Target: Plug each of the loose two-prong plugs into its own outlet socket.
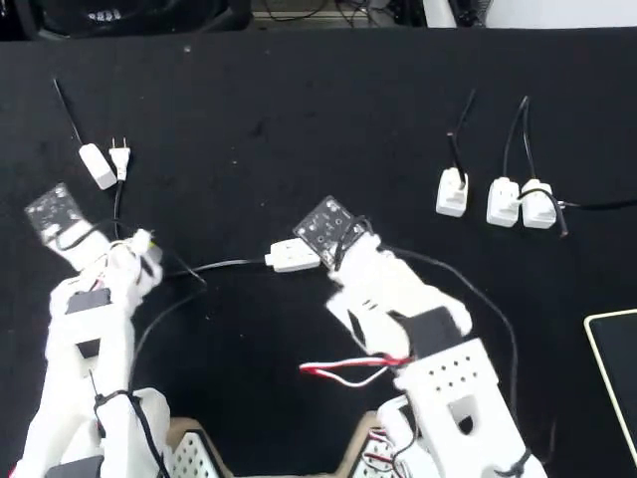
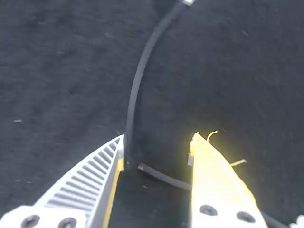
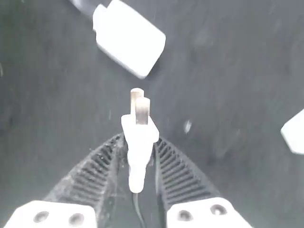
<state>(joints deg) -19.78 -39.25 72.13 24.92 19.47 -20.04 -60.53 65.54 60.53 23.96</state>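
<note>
My right gripper [image 3: 138, 140] is shut on a white two-prong plug [image 3: 137, 128]. Its prongs point at a white socket block [image 3: 128, 38] a short gap ahead. From the high view that gripper [image 1: 342, 280] is at the table's middle, beside the white socket block [image 1: 289, 257] with a black cable running left. My left gripper [image 2: 157, 137] stands open astride a black cable [image 2: 137, 85]. In the high view it [image 1: 139, 254] sits at the left. Beyond it a loose white plug [image 1: 119, 159] lies next to a white socket [image 1: 97, 166].
Three white sockets [image 1: 452, 191], [image 1: 503, 202], [image 1: 538, 204] with black cables lie at the right back. A yellow-edged dark pad [image 1: 617, 378] sits at the right edge. Red and white wires [image 1: 348, 370] hang by the right arm. The cloth is black.
</note>
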